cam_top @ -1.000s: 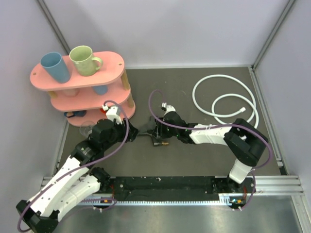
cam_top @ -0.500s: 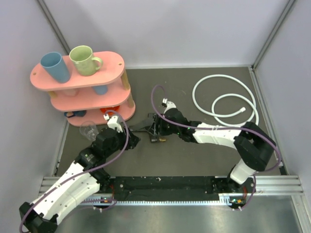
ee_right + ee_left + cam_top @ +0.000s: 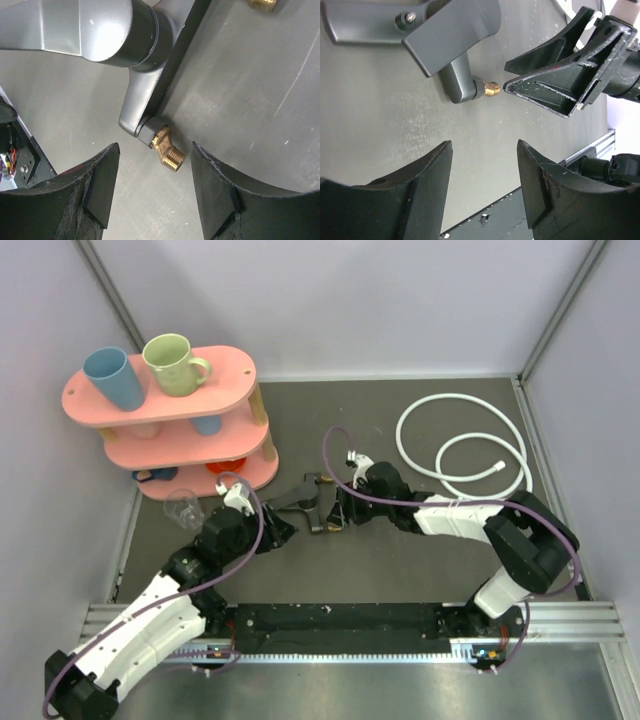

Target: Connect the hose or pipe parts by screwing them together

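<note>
Tap fitting (image 3: 315, 504) between my arms, nothing gripped.
My left end effector (image 3: 482, 150) and right end effector (image 3: 155, 150) stand open, flanking it, seemingly loose on the table (image 3: 400, 565); the hose (image 3: 458, 430) lies coiled well apart. Closing off-centre could skid the fitting away.

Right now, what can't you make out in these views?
- Top view: the end nuts of the white hose are too small to read their threads.
- Top view: the tap fitting is tiny and partly covered by the right arm.
- Right wrist view: a second brass end is cut off by the top edge.
- Top view: the lower tiers of the pink shelf are mostly hidden by the tiers above.
</note>
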